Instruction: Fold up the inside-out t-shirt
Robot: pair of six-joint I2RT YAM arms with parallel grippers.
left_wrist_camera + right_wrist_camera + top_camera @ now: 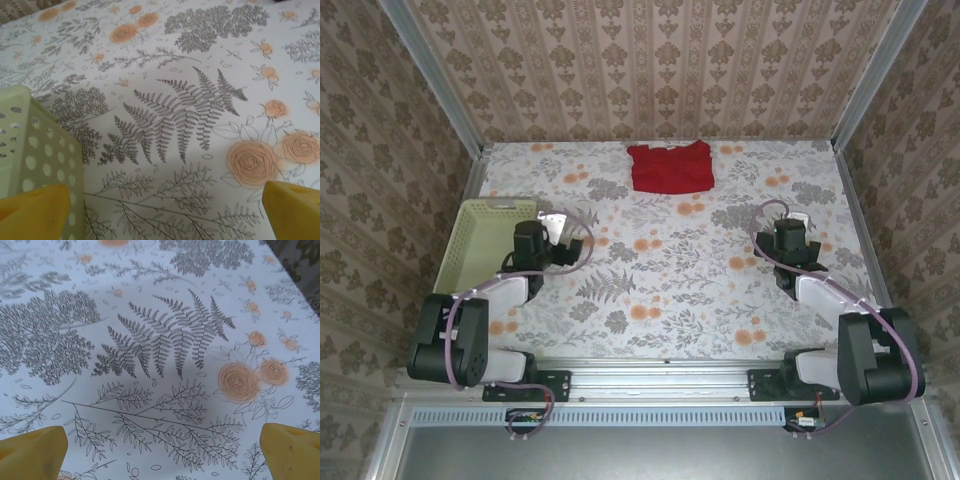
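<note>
The inside-out t-shirt (670,167) is plain red and lies as a compact, roughly square bundle at the far middle of the flowered table. My left gripper (556,222) is at the left, beside the basket, well short of the shirt. Its yellow fingertips (35,212) stand wide apart over bare cloth, so the left gripper (167,212) is open and holds nothing. My right gripper (797,218) is at the right, also far from the shirt. The right gripper (165,452) is open too, its yellow fingertips (292,450) spread over the patterned tablecloth.
A pale green perforated basket (480,240) stands at the table's left edge, its corner (30,160) close to my left fingers. Patterned walls close in the table on three sides. A metal rail (660,375) runs along the near edge.
</note>
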